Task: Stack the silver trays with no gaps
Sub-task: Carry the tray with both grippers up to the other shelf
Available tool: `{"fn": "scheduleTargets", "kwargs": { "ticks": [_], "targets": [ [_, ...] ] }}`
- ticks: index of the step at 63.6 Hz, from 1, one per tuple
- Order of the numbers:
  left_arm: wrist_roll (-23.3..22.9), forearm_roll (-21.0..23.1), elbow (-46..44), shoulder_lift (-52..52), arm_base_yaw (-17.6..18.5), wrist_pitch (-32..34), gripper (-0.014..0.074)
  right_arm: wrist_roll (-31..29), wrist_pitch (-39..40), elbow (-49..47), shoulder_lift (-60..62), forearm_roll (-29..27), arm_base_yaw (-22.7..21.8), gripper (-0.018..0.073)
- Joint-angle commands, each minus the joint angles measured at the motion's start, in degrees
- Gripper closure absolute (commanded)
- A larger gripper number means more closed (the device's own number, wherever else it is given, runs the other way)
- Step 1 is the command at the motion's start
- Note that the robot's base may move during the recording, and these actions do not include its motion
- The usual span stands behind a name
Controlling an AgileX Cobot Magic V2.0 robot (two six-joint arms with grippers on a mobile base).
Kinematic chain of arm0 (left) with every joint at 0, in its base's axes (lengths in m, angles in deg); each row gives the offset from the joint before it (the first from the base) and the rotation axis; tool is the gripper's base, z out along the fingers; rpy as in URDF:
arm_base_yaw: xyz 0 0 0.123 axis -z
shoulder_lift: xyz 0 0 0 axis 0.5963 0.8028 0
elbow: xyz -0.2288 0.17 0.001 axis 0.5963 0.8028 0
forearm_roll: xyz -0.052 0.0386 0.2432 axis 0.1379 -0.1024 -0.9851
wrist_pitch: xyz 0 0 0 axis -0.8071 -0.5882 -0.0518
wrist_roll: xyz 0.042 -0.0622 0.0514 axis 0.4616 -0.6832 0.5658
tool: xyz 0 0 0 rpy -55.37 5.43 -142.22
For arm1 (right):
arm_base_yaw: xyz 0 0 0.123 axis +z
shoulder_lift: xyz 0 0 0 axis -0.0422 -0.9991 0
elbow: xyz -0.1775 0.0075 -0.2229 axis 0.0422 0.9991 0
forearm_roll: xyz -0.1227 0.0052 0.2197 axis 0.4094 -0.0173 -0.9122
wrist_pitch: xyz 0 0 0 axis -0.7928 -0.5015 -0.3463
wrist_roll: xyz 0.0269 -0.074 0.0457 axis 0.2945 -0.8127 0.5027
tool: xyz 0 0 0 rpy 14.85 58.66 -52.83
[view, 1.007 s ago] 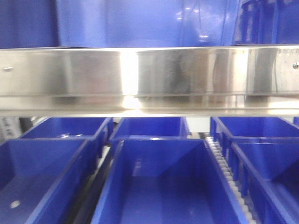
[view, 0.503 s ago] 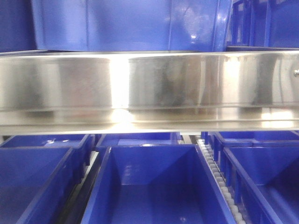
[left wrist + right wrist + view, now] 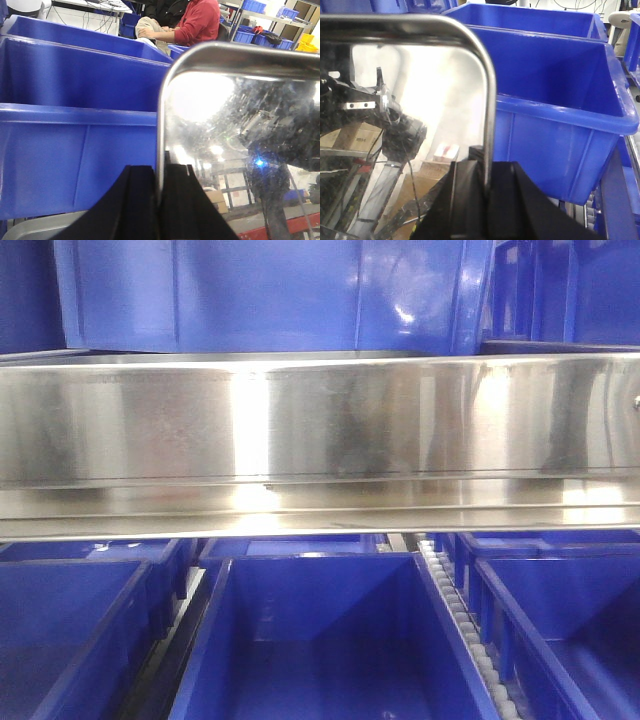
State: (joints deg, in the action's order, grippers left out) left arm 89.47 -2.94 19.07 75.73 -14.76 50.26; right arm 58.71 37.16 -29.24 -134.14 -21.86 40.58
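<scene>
In the left wrist view a mirror-shiny silver tray [image 3: 240, 125] stands on edge and fills the right half. My left gripper [image 3: 160, 185] is shut on its rolled left rim, one black finger on each side. The right wrist view shows a silver tray [image 3: 410, 100] on edge at the left, and my right gripper [image 3: 487, 180] is shut on its right rim. Whether both views show the same tray, I cannot tell. Neither the grippers nor any tray show in the front view.
A long flat steel band [image 3: 320, 440] with a bolt head at its right end crosses the front view. Blue crates [image 3: 310, 640] lie below it beside a roller rail [image 3: 460, 620]. More crates [image 3: 75, 100] [image 3: 560, 100] stand beyond each tray. A person in red [image 3: 200, 22] sits far back.
In the front view the steel band has grown taller and sunk lower in the frame. The blue crates below it have slid left and downward.
</scene>
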Motion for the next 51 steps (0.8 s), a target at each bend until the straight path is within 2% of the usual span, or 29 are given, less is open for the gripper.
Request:
{"fn": "scheduleTargets", "kwargs": {
  "ticks": [1,51],
  "targets": [
    [-0.1,2.4,-0.7,-0.5,1.1,1.1,0.0614,-0.6,7.6,-0.6,0.2,-1.4,0.9,0.0619],
    [-0.1,2.4,-0.7,-0.5,1.1,1.6,0.0614,-0.6,7.8,-0.6,0.2,-1.4,0.9,0.0619]
  ]
}}
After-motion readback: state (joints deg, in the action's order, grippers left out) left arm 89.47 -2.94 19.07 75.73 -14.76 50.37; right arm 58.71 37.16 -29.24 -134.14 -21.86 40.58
